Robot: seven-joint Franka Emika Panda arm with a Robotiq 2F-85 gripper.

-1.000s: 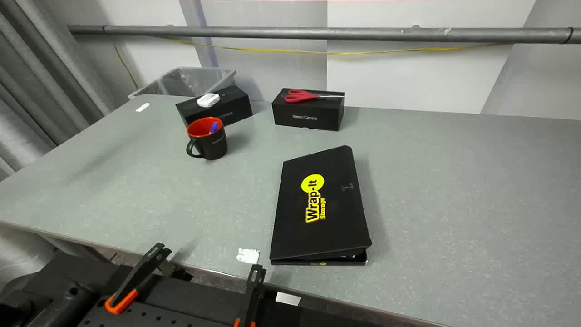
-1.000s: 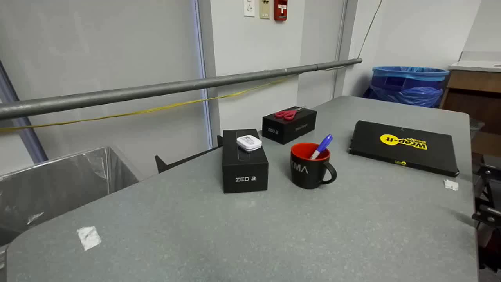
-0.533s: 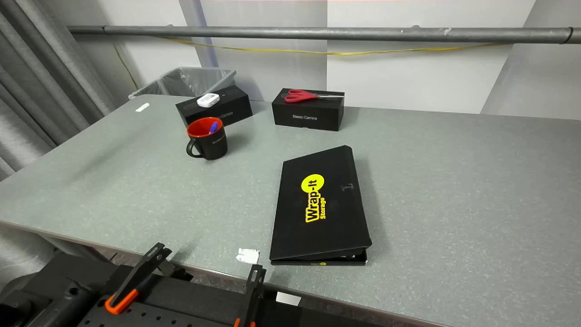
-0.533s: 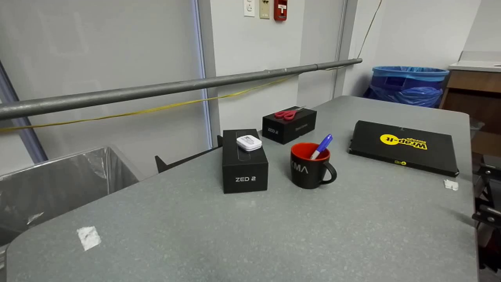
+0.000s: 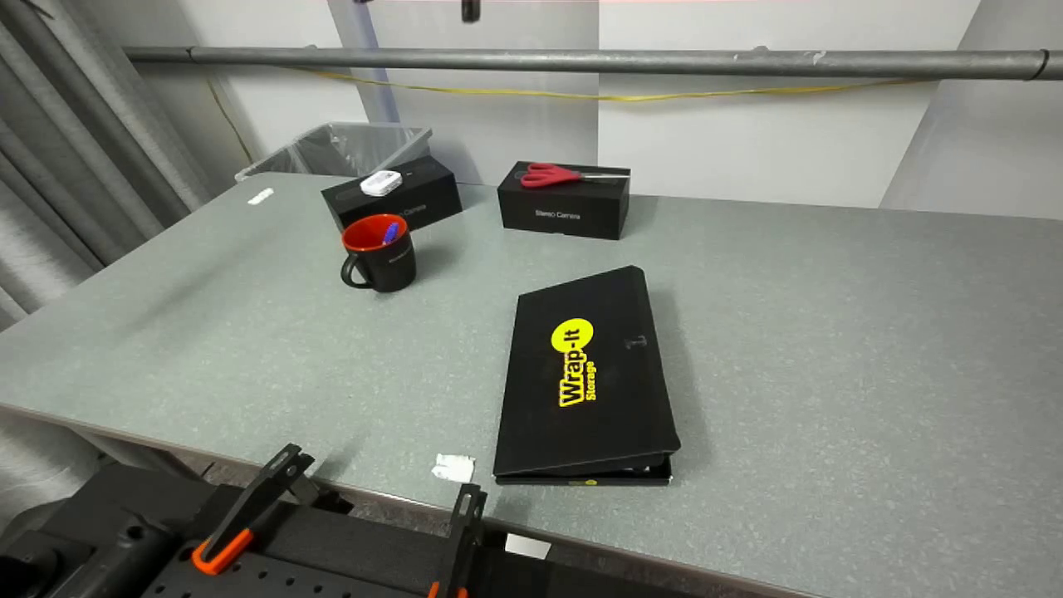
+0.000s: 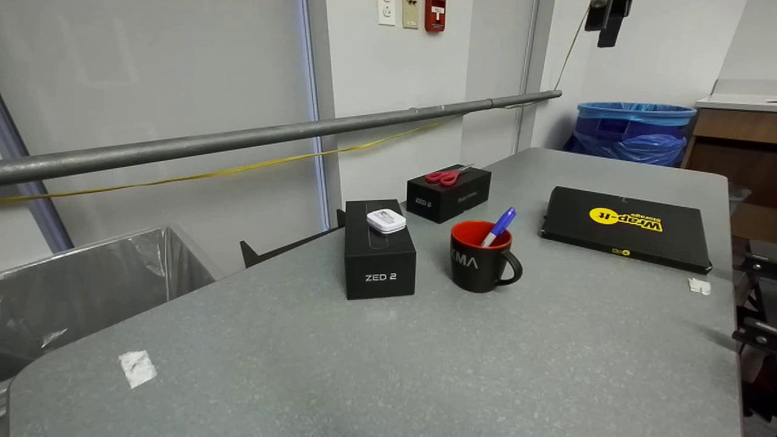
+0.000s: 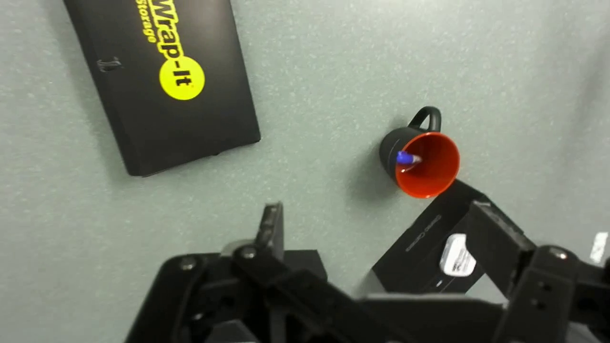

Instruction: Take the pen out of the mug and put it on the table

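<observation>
High over the table (image 7: 324, 81), the gripper (image 7: 377, 208) hangs released, its fingers spread wide apart. Down beyond its fingertips, the black, red-lined mug (image 7: 436, 164) stands upright; the blue marker pen (image 7: 406, 158) leans inside it, blue end above the rim. In the wrist view, one finger partly covers a Stereo Camera box (image 7: 412, 267) bearing a small white case (image 7: 455, 257); out past the other finger lies the black Wrap-It Storage box (image 7: 190, 121).

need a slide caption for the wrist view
Open black gripper above a grey-green tabletop, a slim blue pen leaning inside a red-lined black mug.
</observation>
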